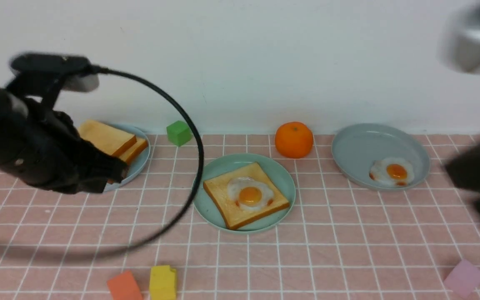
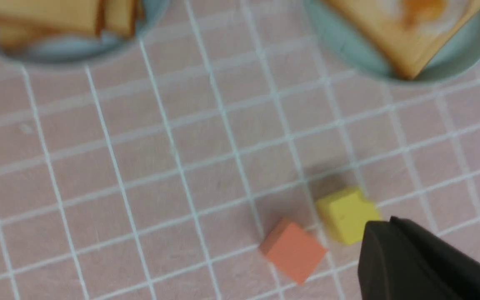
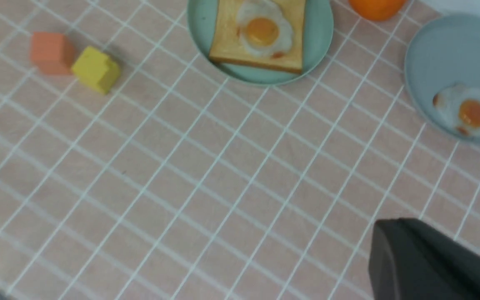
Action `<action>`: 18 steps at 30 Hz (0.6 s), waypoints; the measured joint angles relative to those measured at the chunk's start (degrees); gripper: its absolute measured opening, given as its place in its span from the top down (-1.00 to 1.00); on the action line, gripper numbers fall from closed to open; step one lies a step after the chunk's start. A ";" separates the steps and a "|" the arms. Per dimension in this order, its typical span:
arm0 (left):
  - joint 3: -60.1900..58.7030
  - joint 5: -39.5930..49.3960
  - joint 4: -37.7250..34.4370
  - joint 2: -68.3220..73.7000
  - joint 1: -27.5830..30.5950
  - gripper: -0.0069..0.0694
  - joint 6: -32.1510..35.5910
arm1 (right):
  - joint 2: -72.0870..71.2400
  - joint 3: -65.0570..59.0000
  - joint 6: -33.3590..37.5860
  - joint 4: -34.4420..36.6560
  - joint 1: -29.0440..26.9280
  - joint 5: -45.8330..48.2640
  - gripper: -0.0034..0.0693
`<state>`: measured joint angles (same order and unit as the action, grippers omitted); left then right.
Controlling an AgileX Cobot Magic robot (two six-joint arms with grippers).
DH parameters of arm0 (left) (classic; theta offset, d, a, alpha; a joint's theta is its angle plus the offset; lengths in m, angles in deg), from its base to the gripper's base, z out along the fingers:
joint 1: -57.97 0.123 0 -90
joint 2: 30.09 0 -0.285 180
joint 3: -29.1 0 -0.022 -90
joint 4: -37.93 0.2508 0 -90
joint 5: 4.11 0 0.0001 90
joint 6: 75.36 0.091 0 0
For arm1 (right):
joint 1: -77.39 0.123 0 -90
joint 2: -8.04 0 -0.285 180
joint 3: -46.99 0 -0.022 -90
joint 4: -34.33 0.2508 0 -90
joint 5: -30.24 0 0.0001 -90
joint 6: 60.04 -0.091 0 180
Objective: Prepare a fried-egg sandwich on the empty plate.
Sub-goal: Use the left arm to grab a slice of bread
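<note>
Mint-green plate [image 1: 283, 183] at table centre carries one toast slice [image 1: 227, 204] with a fried egg [image 1: 250, 194] on top. Three more toast slices [image 1: 106, 139] lie on the pale blue plate [image 1: 141, 162] at its 10 o'clock. Left gripper [image 1: 117, 171] has jaws together, empty, at that plate's near edge; right gripper [image 3: 394, 237] has jaws together, empty, out at 3 o'clock.
</note>
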<state>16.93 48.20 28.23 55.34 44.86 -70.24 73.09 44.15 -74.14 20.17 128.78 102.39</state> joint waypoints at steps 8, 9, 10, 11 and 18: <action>11.25 -1.51 2.15 16.82 3.59 0.85 1.52 | -12.75 -7.17 0.00 2.29 0.00 0.73 0.92; 13.44 -2.34 4.54 19.35 3.59 0.82 0.00 | -14.12 -7.95 0.00 2.92 0.00 0.73 0.91; 15.42 -2.56 6.24 21.20 3.59 0.78 -1.34 | -14.93 -8.48 0.00 3.16 0.00 0.73 0.91; 17.50 -2.55 7.53 22.65 3.67 0.74 -2.54 | -15.48 -8.82 0.00 3.17 0.00 0.73 0.91; 31.13 -0.42 12.91 34.37 4.00 0.22 -4.47 | -17.44 -9.61 -0.42 3.36 0.00 0.62 0.91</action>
<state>48.06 47.79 41.15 89.71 48.86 -74.70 55.65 34.54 -74.56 23.53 128.78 103.00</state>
